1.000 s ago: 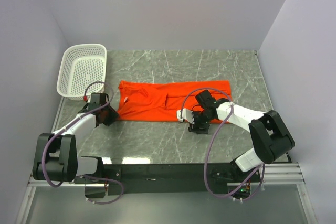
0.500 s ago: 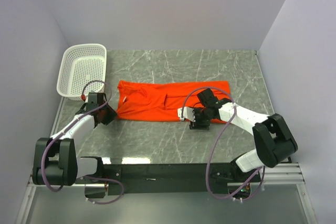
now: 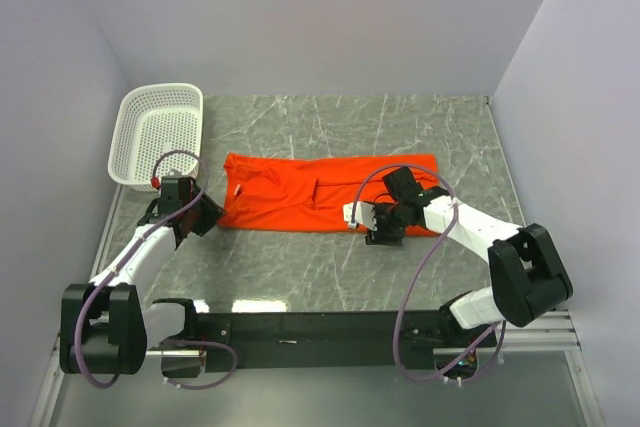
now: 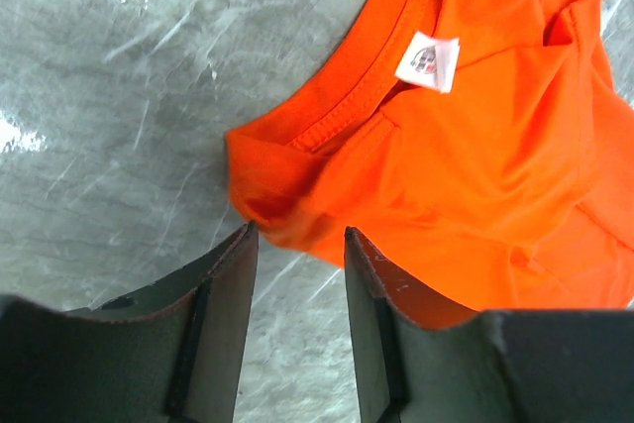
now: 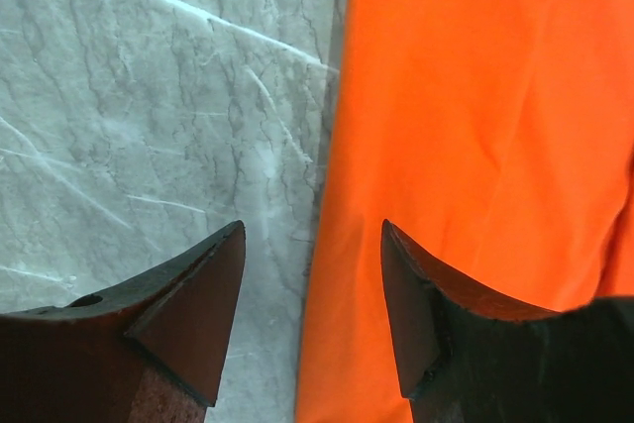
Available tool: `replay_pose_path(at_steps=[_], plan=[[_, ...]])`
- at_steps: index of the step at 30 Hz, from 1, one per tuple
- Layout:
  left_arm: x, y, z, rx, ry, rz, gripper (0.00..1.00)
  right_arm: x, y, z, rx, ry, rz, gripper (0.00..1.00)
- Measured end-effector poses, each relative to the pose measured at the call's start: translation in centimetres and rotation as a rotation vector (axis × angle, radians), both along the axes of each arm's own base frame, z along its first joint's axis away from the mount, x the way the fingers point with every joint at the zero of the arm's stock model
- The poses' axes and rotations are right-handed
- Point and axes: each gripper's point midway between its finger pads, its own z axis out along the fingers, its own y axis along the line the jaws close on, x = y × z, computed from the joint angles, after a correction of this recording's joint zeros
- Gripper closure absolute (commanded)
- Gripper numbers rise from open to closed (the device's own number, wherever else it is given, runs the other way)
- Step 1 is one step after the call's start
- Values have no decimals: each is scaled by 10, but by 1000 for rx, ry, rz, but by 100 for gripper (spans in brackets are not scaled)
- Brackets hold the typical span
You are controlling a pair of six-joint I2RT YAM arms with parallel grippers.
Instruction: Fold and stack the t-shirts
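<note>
From above, the t-shirt (image 3: 330, 194) lies flat along the table (image 3: 300, 267), with the left fingers (image 3: 203, 215) at its left corner and the right fingers (image 3: 385, 232) at its near hem. Left wrist: the corner sits just ahead of the parted, released fingers. Right wrist: the fingers are spread and empty astride the hem. The shirt has not moved since the earlier frame.

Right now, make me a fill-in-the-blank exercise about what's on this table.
The basket sits at the far ____ corner of the table.
The label at the neckline of the t-shirt is ____.
The right end effector sits at the t-shirt's edge with its jaws ____.
Missing words: left; white; open.
</note>
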Motion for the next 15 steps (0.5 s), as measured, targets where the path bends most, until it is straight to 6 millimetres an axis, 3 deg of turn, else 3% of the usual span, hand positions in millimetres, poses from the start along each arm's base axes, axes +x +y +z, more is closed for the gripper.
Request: replay_pose_path(at_steps=[4,8,15], plan=[[-6,-1,-3,-5,5,-3,57,-1,-2,-8,-13,27,-6,37],[-11,-1,-9,-6,21,-3,69,-4,-4,-20,-32,65,-8,37],[-17,-1,-26,-10,75,-4,69,-2,-5,-22,-36,74,-13,38]])
